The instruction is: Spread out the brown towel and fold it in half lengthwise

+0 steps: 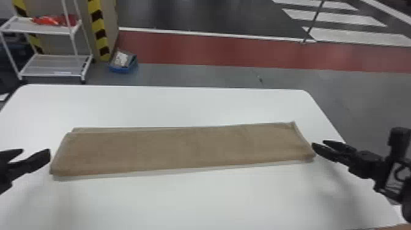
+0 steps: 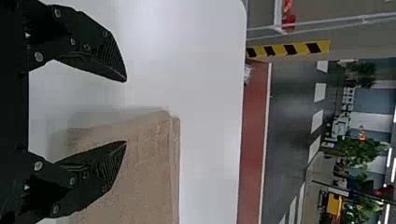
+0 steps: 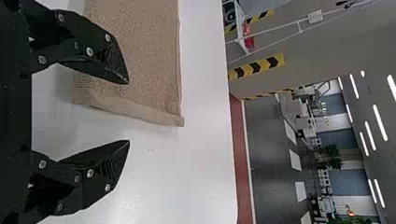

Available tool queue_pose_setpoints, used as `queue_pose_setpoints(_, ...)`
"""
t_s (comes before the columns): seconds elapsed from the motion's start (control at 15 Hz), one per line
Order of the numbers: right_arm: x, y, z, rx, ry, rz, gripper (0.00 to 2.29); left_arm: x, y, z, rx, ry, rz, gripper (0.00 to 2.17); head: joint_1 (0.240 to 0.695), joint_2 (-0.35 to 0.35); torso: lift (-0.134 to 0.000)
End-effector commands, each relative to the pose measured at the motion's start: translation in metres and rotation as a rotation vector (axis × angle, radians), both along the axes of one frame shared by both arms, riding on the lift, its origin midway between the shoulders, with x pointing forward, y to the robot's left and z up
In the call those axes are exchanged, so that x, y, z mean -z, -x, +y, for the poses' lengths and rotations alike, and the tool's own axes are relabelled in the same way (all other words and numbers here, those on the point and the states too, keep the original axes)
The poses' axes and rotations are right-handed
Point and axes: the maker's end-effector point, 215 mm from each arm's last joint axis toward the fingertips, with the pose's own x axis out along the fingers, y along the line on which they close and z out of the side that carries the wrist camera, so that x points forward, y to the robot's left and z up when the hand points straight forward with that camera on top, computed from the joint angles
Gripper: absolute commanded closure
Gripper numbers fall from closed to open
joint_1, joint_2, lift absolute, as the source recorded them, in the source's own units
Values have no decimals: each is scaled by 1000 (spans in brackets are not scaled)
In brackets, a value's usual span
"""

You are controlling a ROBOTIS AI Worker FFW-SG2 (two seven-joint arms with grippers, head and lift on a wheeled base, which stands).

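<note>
Left gripper [image 1: 36, 150] spread, empty, near left end of brown towel [image 1: 183, 146]; towel lies in long flat strip across white table [image 1: 183, 202], lengthwise fold apparently made; right gripper [image 1: 318, 143] spread, empty, by right end; next, probably retreat both

The left tool [image 1: 36, 151] and right tool [image 1: 318, 143] are black, with fingers [image 2: 88, 44] that taper to a point. Round silver screws [image 3: 89, 51] dot their sides, and the inner pads [image 2: 116, 56] near the tips are black too—finely ribbed. On the right arm [image 1: 379, 174], also black, sits a squared-off housing [image 1: 399, 136]; below that is a pale panel [image 1: 389, 184] with a dark curved line [image 1: 396, 174] across it—cable or marking, I can't tell.
</note>
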Motion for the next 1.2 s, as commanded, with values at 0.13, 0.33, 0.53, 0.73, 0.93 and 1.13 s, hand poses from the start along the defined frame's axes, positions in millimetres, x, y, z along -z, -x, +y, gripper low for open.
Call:
queue_pose_setpoints(0.13, -22, -7, 32, -19, -42, -29, 110, -27, -22, -6, 11, -19, -145, 43, 695, -123, -125)
queue_pose_setpoints(0.33, -31, -13, 63, -78, -33, 4, 110, -17, -27, -25, 40, -56, -136, 46, 695, -101, -125)
queue_pose_setpoints(0.53, -40, -14, 105, -132, -58, -4, 103, -15, -28, -49, 56, -51, -148, 46, 695, -89, -125)
queue_pose_setpoints(0.73, -55, -7, 157, -159, -88, -88, 97, -44, -26, -81, 65, -54, -295, 46, 695, -64, -125)
queue_pose_setpoints(0.93, -80, 0, 214, -170, -20, -251, 97, -74, -28, -126, 86, -55, -450, 46, 695, -46, -125)
queue_pose_setpoints(1.13, -93, 7, 257, -136, 12, -353, 107, -87, -24, -154, 86, -56, -527, 70, 695, -38, -125)
